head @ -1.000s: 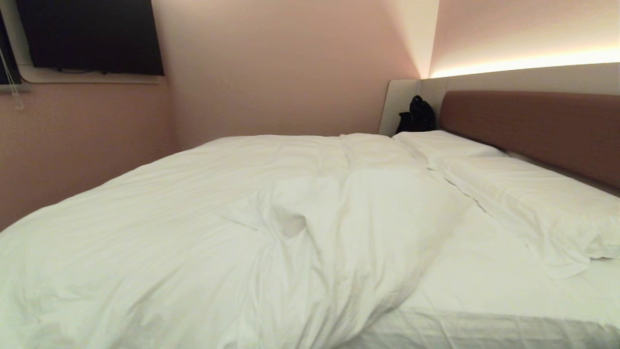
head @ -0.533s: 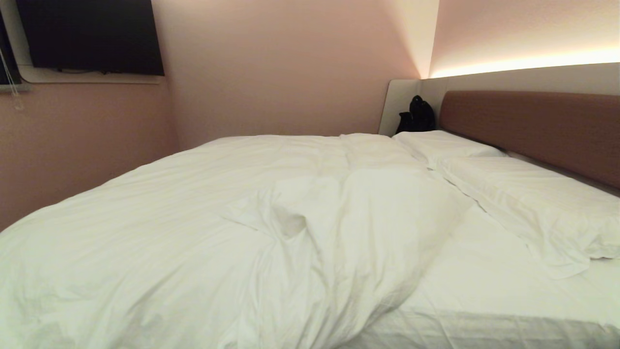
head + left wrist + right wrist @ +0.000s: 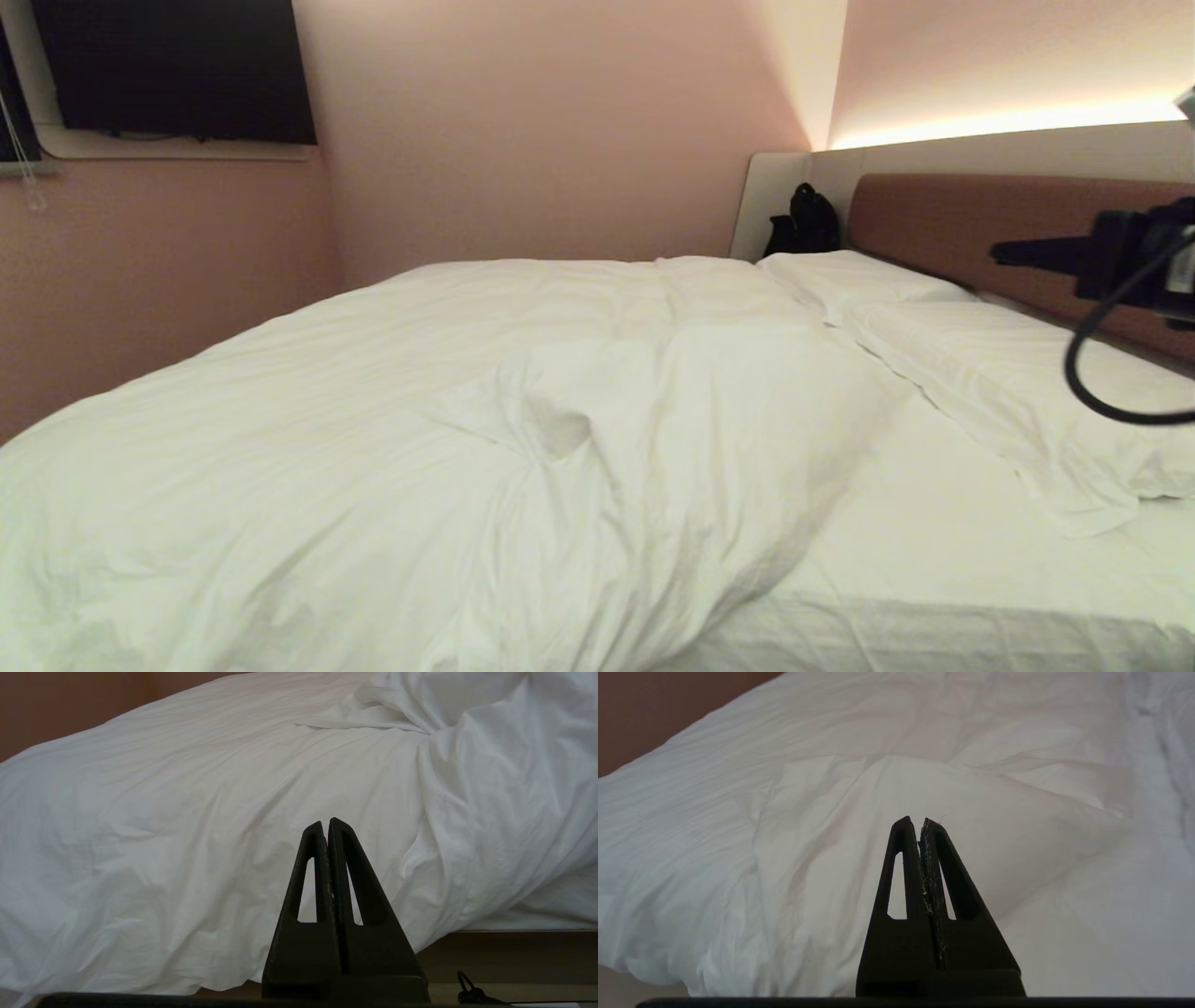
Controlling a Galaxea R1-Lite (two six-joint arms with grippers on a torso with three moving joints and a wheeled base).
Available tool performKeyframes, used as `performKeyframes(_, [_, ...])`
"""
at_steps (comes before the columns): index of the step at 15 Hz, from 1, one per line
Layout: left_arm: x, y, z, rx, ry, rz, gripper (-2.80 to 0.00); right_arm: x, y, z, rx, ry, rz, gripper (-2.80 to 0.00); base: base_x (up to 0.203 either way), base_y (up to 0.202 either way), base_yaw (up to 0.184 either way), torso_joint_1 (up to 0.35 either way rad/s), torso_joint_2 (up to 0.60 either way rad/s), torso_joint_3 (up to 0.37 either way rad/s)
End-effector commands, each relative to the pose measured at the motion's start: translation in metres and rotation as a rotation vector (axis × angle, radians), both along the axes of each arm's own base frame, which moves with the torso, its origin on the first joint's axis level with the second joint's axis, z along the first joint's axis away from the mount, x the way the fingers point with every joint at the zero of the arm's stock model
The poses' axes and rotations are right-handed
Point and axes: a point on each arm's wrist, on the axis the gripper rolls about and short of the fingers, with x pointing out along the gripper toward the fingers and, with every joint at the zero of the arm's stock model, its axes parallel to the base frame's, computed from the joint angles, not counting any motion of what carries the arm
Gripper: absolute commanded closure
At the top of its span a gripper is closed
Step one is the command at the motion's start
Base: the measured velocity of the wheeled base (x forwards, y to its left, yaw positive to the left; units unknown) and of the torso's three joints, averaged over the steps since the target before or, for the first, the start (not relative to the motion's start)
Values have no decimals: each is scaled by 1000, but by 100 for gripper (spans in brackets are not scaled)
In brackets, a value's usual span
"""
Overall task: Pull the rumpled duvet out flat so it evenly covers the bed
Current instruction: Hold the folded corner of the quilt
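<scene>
The duvet lies rumpled over the left and middle of the bed, with a bunched fold near the centre. A strip of bare sheet shows by the pillows. My right gripper hangs in the air at the right, in front of the headboard, well above the bedding. In its wrist view the right gripper is shut and empty, facing the duvet. My left gripper is shut and empty, held low in front of the duvet where it droops over the bed's near side.
Two white pillows lie along the headboard. A black bag sits in the far corner by the pale side panel. A dark screen hangs on the left wall. The bed base shows under the duvet's hanging edge.
My right arm has swung up into the head view at the right edge; it was out of sight before. The duvet and pillows have not moved.
</scene>
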Motion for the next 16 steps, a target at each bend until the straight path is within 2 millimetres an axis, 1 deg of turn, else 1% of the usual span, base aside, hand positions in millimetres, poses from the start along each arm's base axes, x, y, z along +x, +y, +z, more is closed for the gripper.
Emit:
performKeyframes(1, [0, 0, 0, 0, 0, 0, 0, 92, 10, -44, -4, 174, 16, 0, 0, 0, 0, 0, 0, 0])
performKeyframes(2, [0, 0, 0, 0, 0, 0, 0, 112, 16, -57, -7, 218, 28, 0, 0, 0, 0, 0, 0, 0])
performKeyframes(4, [0, 0, 0, 0, 0, 0, 0, 140, 31, -81, -17, 293, 60, 0, 0, 0, 0, 0, 0, 0])
performKeyframes(6, [0, 0, 0, 0, 0, 0, 0, 158, 47, -103, -31, 348, 93, 0, 0, 0, 0, 0, 0, 0])
performKeyframes(7, [0, 0, 0, 0, 0, 0, 0, 164, 53, -109, -38, 360, 107, 0, 0, 0, 0, 0, 0, 0])
performKeyframes(8, [0, 0, 0, 0, 0, 0, 0, 164, 54, -109, -41, 360, 111, 0, 0, 0, 0, 0, 0, 0])
performKeyframes(9, [0, 0, 0, 0, -1, 0, 0, 165, 55, -110, -42, 359, 114, -280, 0, 0, 0, 0, 0, 0])
performKeyframes(10, [0, 0, 0, 0, -1, 0, 0, 170, 60, -116, -48, 367, 124, -280, 0, 0, 0, 0, 0, 0])
performKeyframes(11, [0, 0, 0, 0, 0, 0, 0, 180, 68, -131, -56, 393, 139, -280, 0, 0, 0, 0, 0, 0])
performKeyframes(12, [0, 0, 0, 0, 0, 0, 0, 185, 77, -137, -63, 396, 158, -280, 0, 0, 0, 0, 0, 0])
performKeyframes(16, [0, 0, 0, 0, 0, 0, 0, 185, 102, -146, -80, 409, 214, -280, 0, 0, 0, 0, 0, 0])
